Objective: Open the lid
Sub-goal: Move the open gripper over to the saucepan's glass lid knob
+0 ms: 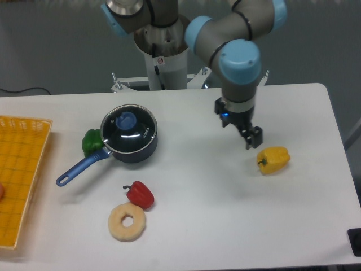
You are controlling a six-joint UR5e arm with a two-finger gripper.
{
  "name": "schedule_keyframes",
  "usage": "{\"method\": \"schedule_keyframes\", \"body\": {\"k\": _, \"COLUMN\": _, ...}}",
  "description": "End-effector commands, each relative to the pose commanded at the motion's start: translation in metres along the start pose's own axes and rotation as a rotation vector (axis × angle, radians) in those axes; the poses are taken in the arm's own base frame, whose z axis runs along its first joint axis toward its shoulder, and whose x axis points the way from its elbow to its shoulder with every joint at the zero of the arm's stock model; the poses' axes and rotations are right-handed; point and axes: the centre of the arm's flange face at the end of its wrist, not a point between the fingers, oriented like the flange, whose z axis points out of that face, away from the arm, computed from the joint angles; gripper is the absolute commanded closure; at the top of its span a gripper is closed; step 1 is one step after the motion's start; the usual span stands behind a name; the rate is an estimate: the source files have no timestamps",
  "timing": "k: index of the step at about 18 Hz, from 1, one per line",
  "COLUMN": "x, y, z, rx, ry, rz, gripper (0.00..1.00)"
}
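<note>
So: white desk, dark blue saucepan left w/ round clear glass lid seated on it. Tool hangs well right, can't tell if spread. Glass likely slippery, fragile; grab blue knob.

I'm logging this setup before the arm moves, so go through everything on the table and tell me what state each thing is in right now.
lid: closed, seated on the saucepan.
saucepan: upright, covered, handle toward the front left.
gripper: above the table, holding nothing, near the yellow pepper; jaw opening unclear.
yellow pepper: lying free.
green pepper: against the saucepan.
red pepper: touching the doughnut.
doughnut: lying flat.
yellow basket: at the left edge.
</note>
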Motion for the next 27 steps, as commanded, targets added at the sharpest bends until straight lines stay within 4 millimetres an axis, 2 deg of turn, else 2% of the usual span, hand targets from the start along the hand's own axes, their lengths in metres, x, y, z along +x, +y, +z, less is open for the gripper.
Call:
{"method": "schedule_keyframes", "body": {"k": 3, "x": 0.039, "y": -0.016, "z": 0.007, "rx": -0.004, "ry": 0.027, "rz": -0.031, "gripper": 0.0}}
{"method": "schedule_keyframes", "body": {"k": 6, "x": 0.06, "y": -0.025, "z": 0.001, "rx": -0.005, "ry": 0.026, "rz": -0.065, "gripper": 0.0}}
{"method": "schedule_keyframes", "body": {"k": 14, "x": 0.092, "y": -0.076, "z": -0.005, "rx": -0.002, "ry": 0.016, "rz": -0.211, "gripper": 0.0}}
{"method": "schedule_keyframes", "body": {"k": 17, "x": 0.108, "y": -0.085, "z": 0.001, "rx": -0.024, "ry": 0.019, "rz": -0.186, "gripper": 0.0}}
{"method": "schedule_keyframes", "body": {"k": 21, "x": 0.127, "y": -0.106, "z": 0.0, "rx": -0.027, "ry": 0.016, "rz": -0.151, "gripper": 0.0}}
{"method": "schedule_keyframes", "body": {"k": 27, "x": 0.15, "y": -0.133, "z": -0.012, "rx": -0.011, "ry": -0.002, "rz": -0.158, "gripper": 0.0}}
